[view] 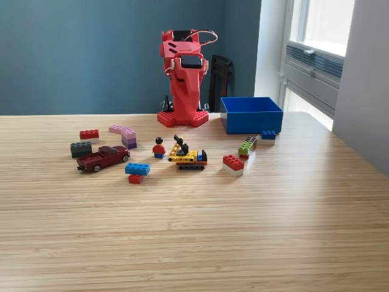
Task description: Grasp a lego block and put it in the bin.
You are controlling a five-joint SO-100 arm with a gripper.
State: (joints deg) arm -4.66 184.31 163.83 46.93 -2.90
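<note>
Bright, even daylight enters through the window (319,36) at the exterior view's right, well to the side of the folded arm's gripper (182,115). The wooden table (194,231) carries a pale sheen and only faint, soft shadows beside the small pieces in front of the gripper. Focus is sharp throughout, with no visible motion blur or edge distortion.

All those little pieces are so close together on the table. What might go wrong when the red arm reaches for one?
1. The small red block sits tucked under the blue studded brick; closing on one could drag the other.
2. The little toy figure stands right beside the yellow tracked vehicle, so a reach there may topple it.
3. The square bright blue plastic bin has low walls and bricks near its front; a loose drop might miss it.
</note>
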